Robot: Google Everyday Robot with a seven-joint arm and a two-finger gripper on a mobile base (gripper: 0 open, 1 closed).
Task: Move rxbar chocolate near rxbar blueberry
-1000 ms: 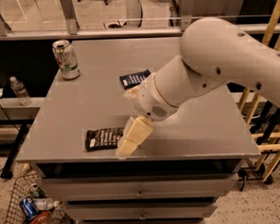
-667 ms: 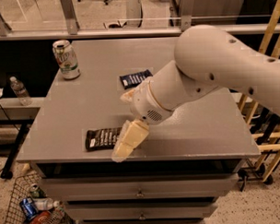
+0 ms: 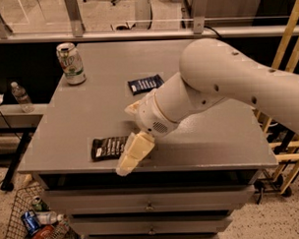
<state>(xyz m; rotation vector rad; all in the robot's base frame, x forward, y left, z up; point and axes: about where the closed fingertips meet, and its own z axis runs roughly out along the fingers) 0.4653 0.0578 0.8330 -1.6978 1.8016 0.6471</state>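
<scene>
Lying just at 9 o'clock of the pincer (image 3: 132,155): rxbar chocolate (image 3: 106,147), long axis 9-to-3, near the worktop (image 3: 85,116) front edge. Rxbar blueberry (image 3: 146,84) lies at its 1 o'clock. Pincer grip: open, nothing held.

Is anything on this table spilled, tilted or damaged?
Nothing spilled or damaged. The green-and-white can stands upright; the navy-blue bar wrapper lies flat. The black bar wrapper lies near the front edge of the grey table, the gripper over one end.

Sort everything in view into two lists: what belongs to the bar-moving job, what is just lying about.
Job:
rxbar chocolate, near the table's front edge
rxbar blueberry, farther back
tool, at the chocolate bar's right end

Lying about:
can on the table
water bottle at left
basket of cans on the floor
</scene>
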